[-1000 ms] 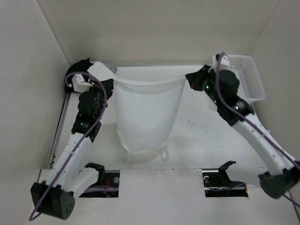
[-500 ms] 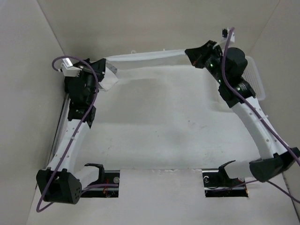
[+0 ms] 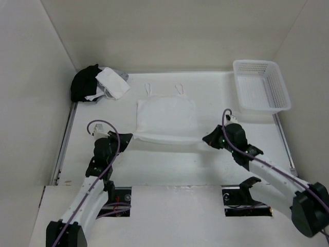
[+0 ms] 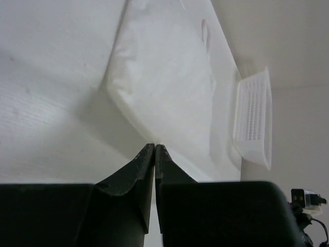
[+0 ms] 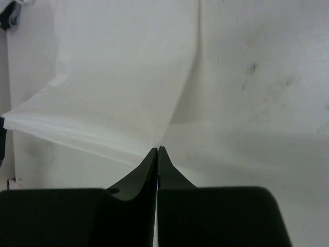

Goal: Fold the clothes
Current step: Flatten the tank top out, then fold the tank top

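Your left gripper (image 3: 127, 137) and right gripper (image 3: 207, 139) are both pinched tight on the near corners of the white top (image 3: 167, 118). The top lies spread out in the middle of the table (image 3: 226, 116), straps at the far side, with its near edge lifted a little between the grippers. I think no fold is made yet, so all the folding is left.

The table is white with a few small dark marks. White walls (image 3: 169, 36) stand close around it. A basket (image 3: 259, 63) sits far right, and a pile of clothes (image 3: 95, 82) far left.
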You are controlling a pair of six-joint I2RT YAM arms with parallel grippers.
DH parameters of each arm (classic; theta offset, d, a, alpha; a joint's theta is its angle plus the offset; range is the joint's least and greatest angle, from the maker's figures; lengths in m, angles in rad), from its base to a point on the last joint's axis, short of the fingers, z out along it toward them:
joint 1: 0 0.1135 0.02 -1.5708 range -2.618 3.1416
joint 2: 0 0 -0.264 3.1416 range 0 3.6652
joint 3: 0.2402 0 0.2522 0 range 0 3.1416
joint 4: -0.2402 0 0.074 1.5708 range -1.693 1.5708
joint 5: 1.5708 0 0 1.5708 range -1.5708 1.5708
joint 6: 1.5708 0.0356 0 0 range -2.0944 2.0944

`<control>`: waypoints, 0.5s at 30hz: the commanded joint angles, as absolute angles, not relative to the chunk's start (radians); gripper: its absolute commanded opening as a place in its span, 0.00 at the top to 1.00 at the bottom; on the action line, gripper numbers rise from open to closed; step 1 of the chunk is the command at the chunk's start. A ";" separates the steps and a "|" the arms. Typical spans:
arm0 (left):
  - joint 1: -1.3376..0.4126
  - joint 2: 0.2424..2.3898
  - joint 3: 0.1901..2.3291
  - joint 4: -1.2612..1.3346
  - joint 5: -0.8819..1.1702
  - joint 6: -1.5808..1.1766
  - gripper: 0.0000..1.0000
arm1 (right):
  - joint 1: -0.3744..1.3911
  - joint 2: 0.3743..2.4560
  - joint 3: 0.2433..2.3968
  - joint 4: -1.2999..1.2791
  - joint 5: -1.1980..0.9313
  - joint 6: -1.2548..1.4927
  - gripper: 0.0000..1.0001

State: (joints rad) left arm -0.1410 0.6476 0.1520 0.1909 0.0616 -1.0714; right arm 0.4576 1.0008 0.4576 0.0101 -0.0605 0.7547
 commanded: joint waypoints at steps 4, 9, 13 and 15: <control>-0.246 0.242 0.110 -0.182 0.105 -1.137 0.97 | 0.599 0.651 0.356 -0.159 -0.042 0.865 0.98; -0.275 0.116 0.215 -0.377 -0.060 -1.132 0.97 | 0.670 0.623 0.446 -0.288 0.044 0.848 0.98; -0.291 0.401 0.279 -0.162 -0.055 -1.062 0.97 | 0.619 0.783 0.526 -0.175 0.052 0.786 0.98; -0.304 0.570 0.311 -0.004 -0.066 -1.039 0.97 | 0.582 0.859 0.564 -0.132 0.052 0.769 0.99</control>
